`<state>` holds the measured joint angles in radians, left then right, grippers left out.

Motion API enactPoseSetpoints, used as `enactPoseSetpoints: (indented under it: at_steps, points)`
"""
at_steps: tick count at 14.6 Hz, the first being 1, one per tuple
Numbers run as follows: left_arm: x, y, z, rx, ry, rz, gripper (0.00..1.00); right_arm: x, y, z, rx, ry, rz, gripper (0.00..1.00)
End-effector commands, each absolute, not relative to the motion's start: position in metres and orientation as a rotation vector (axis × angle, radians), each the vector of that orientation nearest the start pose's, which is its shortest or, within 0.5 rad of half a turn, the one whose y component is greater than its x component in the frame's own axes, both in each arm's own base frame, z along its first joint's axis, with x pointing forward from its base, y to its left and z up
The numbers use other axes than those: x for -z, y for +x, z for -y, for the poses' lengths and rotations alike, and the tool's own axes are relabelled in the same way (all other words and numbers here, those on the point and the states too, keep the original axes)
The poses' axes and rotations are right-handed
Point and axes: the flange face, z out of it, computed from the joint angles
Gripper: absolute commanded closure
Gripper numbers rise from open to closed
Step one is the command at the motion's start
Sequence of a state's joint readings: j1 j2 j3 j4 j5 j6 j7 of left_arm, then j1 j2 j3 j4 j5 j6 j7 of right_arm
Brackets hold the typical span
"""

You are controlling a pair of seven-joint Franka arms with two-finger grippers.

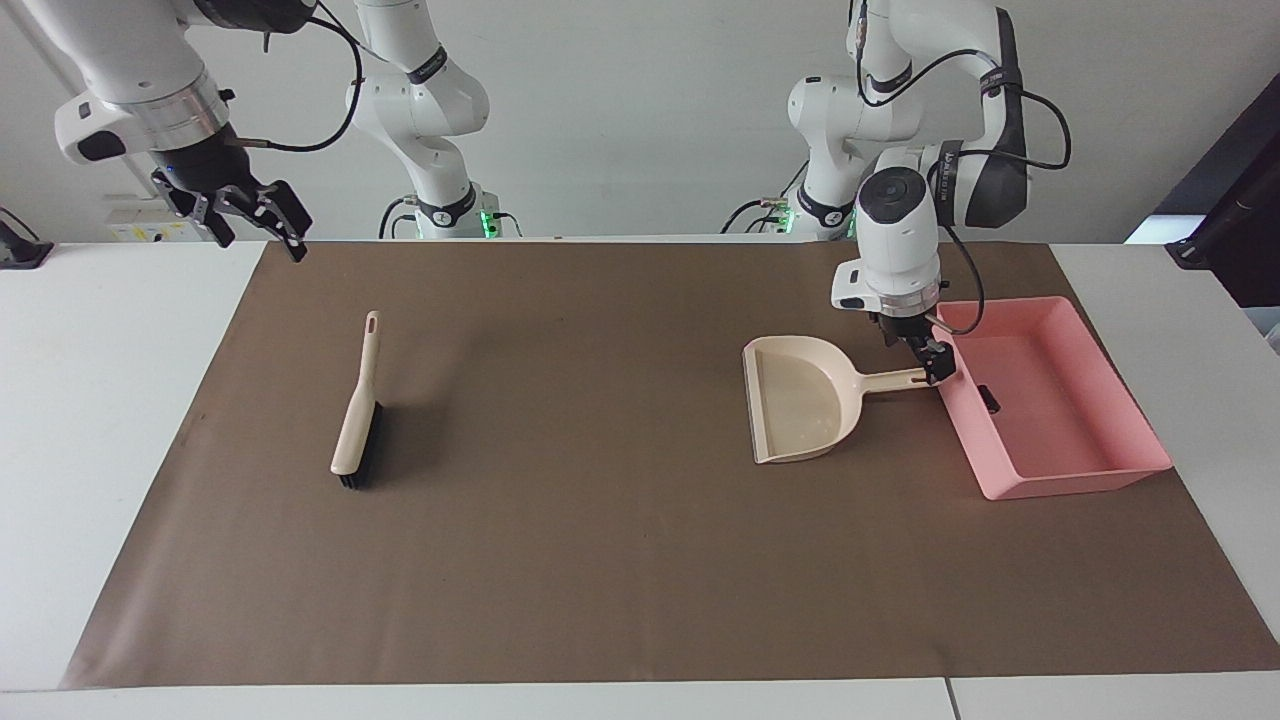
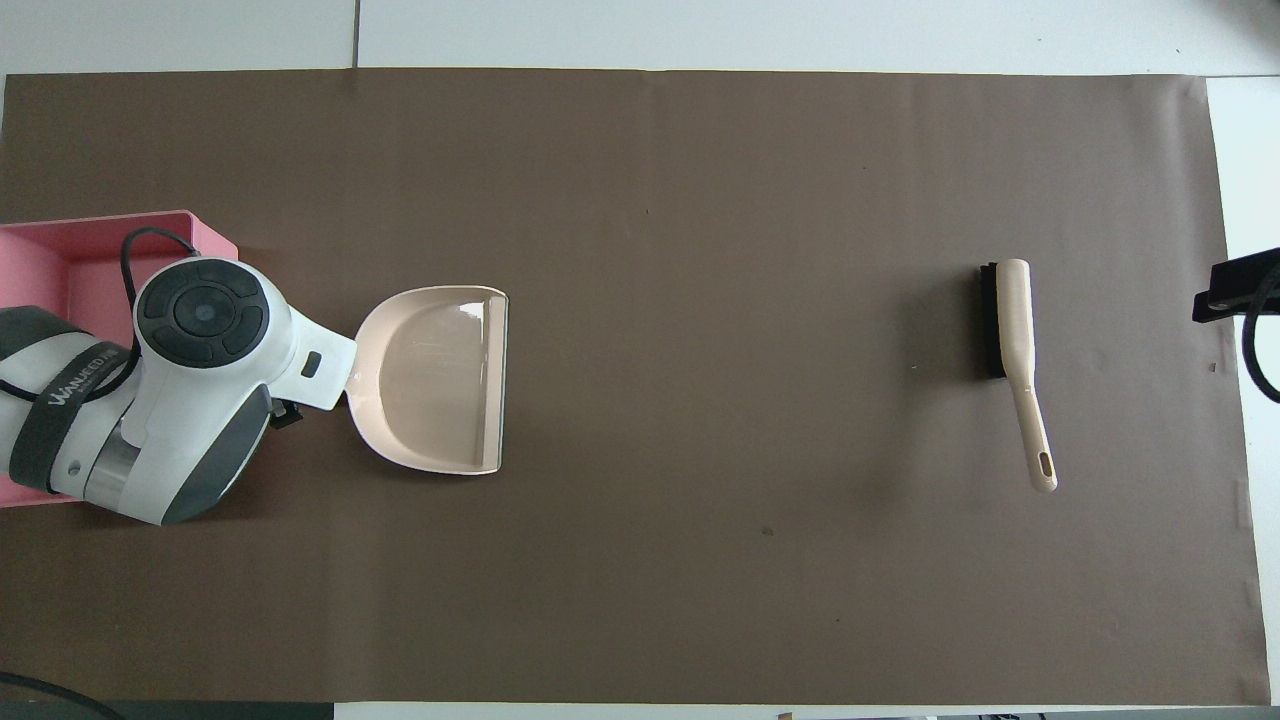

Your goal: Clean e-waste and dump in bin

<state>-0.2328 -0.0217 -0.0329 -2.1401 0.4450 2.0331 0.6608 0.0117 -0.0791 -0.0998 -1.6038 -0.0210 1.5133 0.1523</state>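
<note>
The one piece of e-waste I can see is a small black block [image 1: 989, 398]. It lies on the floor of the pink bin [image 1: 1080, 482], close to the wall on the dustpan's side. I see no whitish bit with a green end anywhere. My left arm covers much of the bin in the overhead view, so that bit may be lying hidden in there. I cannot say.

The bin stands on the brown mat [image 1: 600, 560] toward my left arm's end of the surface [image 1: 100, 420]. Just beside it the beige dustpan [image 1: 800, 400] lies flat on the mat. Its pan is bare and its handle points at the bin's wall.

My left claw [image 1: 935, 362] is low over the tip of that handle, right at the bin's wall. From here I cannot tell whether it is apart or clamped on the handle.

Well apart, toward my right arm's end, the hand brush [image 1: 355, 420] lies on the mat with its bristles pointing sideways. My right claw [image 1: 255, 215] waits up in the air over the mat's corner there, its fingers apart and holding nothing.

I judge the job as good as done. The mat looks swept, the pan is emptied and set down, and waste is in the bin. What is left, I think, is to draw my left arm clear.
</note>
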Motion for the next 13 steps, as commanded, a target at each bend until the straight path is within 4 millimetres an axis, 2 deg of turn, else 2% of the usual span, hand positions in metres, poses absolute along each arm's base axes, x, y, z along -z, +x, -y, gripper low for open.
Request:
enactPoseSetpoints:
  at_steps: [1,3,6,7,9,11,13]
  points:
    - [-0.421,0.512,0.076,-0.206,-2.561,-1.279,0.03,-0.645,0.518,0.052,-0.010,-3.153,-0.288,0.01]
    - [-0.424,0.514,0.048,-0.185,-2.785,-0.998,0.03,-0.646,0.517,0.053,-0.027,-3.156,-0.281,0.01]
    - [-0.443,0.522,0.020,-0.144,-2.913,-0.816,0.03,-0.647,0.517,0.051,-0.025,-3.154,-0.279,0.01]
    - [-0.456,0.527,0.008,-0.135,-2.999,-0.700,0.03,-0.647,0.519,0.050,-0.013,-3.154,-0.281,0.01]
    - [-0.486,0.532,-0.002,-0.129,-3.065,-0.511,0.02,-0.647,0.523,0.027,0.006,-3.160,-0.225,0.01]
    - [-0.526,0.534,-0.011,-0.133,-3.088,-0.337,0.02,-0.644,0.525,0.023,-0.001,-3.163,-0.220,0.01]
    - [-0.565,0.537,-0.018,-0.140,-3.130,-0.273,0.02,-0.642,0.538,0.022,-0.023,-3.165,-0.221,0.01]
